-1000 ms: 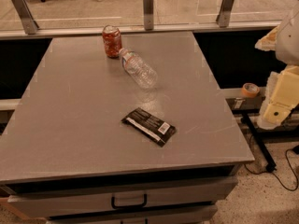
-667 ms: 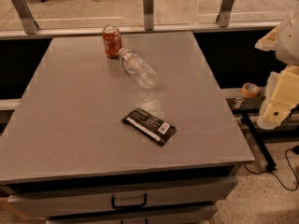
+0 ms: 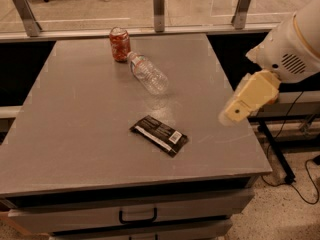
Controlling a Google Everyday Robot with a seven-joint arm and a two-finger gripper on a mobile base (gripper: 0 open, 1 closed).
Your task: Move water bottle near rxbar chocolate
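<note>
The water bottle lies on its side in the far half of the grey table, its white cap pointing at the red soda can standing just beside it near the back edge. The rxbar chocolate lies flat and slantwise nearer the front edge, well apart from the bottle, with bare tabletop between them. The gripper hangs over the table's right edge, touching neither; it is open, and wide bare surface lies left of both
</note>
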